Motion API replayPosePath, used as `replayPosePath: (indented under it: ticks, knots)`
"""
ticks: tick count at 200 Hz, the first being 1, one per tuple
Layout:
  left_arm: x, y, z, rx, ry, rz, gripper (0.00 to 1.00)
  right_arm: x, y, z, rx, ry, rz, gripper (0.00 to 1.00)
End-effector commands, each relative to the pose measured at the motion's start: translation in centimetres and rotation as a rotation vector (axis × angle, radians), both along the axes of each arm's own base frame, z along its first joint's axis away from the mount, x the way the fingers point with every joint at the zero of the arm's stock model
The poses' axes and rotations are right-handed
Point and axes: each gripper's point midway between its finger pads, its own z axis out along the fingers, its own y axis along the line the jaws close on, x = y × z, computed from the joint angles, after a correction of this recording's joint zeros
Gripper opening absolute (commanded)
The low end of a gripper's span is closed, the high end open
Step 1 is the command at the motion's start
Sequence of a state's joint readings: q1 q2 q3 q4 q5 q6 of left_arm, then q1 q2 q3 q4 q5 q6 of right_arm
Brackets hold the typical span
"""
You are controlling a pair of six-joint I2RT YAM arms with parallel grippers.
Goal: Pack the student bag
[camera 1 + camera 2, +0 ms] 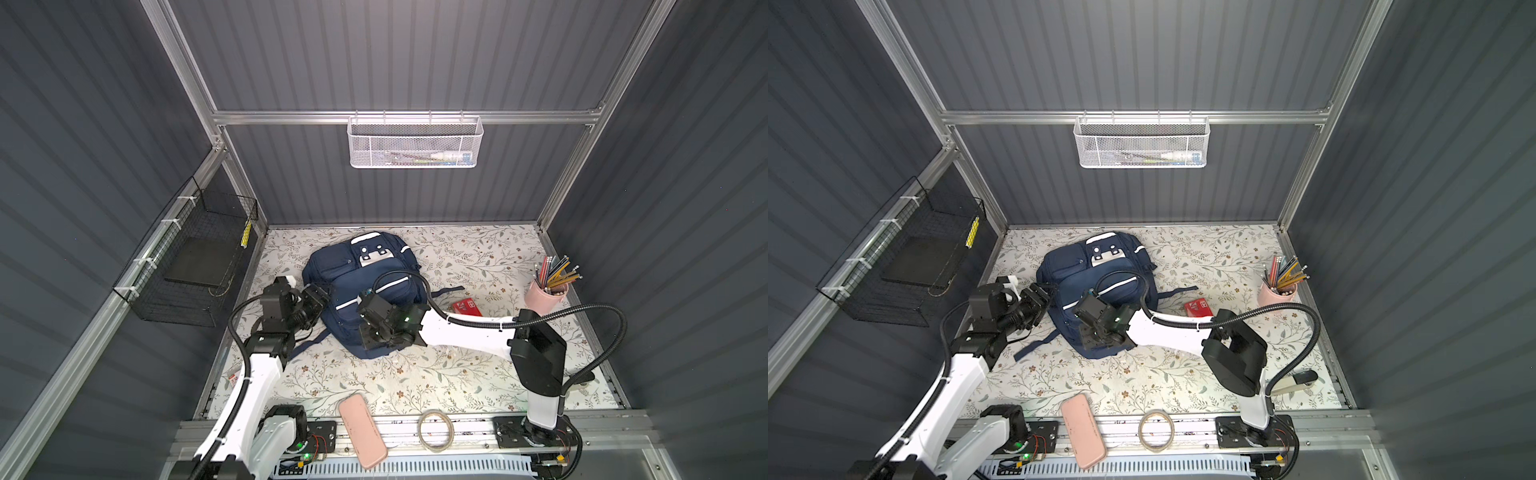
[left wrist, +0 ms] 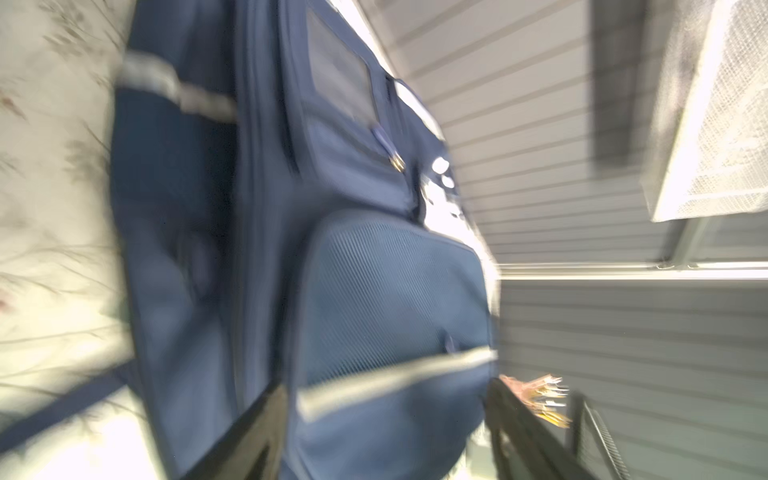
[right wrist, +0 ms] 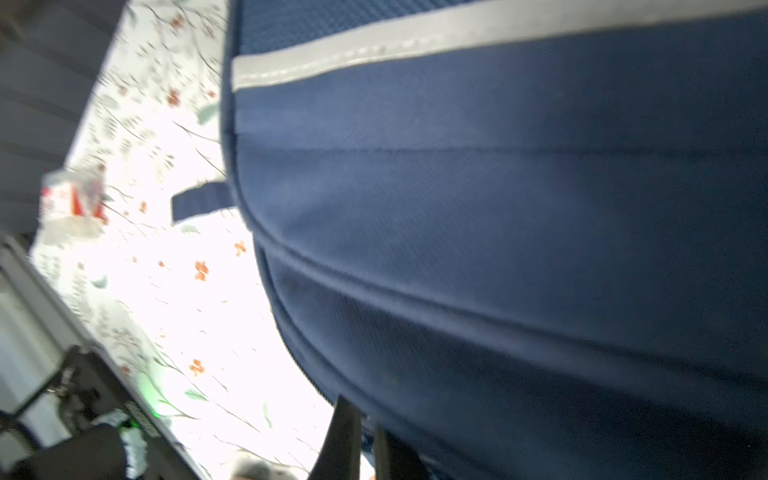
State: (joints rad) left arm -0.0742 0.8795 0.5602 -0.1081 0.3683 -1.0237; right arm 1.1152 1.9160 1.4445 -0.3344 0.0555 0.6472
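finds the backpack (image 1: 332, 270) (image 1: 1065, 270) lying flat on the flowered table (image 1: 457, 257), roughly mid-table, white-patched pockets facing up, straps trailing out from under it.

places the left gripper (image 1: 318, 298) (image 1: 1044, 293) hard against the backpack's left side. shows, in the left wrist view, its fingers (image 2: 249, 440) spread wide with the backpack's mesh pocket between them. cannot judge contact with the fabric through the blur.

places the right gripper (image 1: 374, 336) (image 1: 1096, 336) over the backpack's near end. shows it (image 3: 368, 440) in the right wrist view pressed almost together on a sliver of blue fabric at the backpack's (image 3: 498, 208) bottom seam.

spots a red box (image 1: 467, 306) just right of the backpack, a pink cup (image 1: 544, 295) of pencils further right, and a pink case (image 1: 362, 430) and a tape roll (image 1: 435, 430) well in front of the backpack, at the table's near edge.

notes a white basket (image 1: 415, 143) on the wall behind the backpack and a black wire basket (image 1: 195, 257) on the wall to the backpack's left.
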Motion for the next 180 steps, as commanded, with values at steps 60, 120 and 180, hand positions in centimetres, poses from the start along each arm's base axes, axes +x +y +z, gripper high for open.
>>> replayPosePath:
  ticks: [60, 120, 180]
  knots:
    - [-2.9, -4.6, -6.9, -0.097, 0.23, -0.035, 0.65, -0.6, 2.1, 1.6, 0.117, -0.015, 0.017, 0.0]
    - [-2.2, -3.2, -7.1, 0.027, 0.228, 0.006, 0.07, -1.0, -1.6, 0.4, 0.078, 0.005, -0.033, 0.0]
    - [-2.5, -2.8, -7.3, 0.058, 0.232, 0.005, 0.0, 0.4, -10.7, -2.3, -0.083, -0.005, -0.176, 0.0]
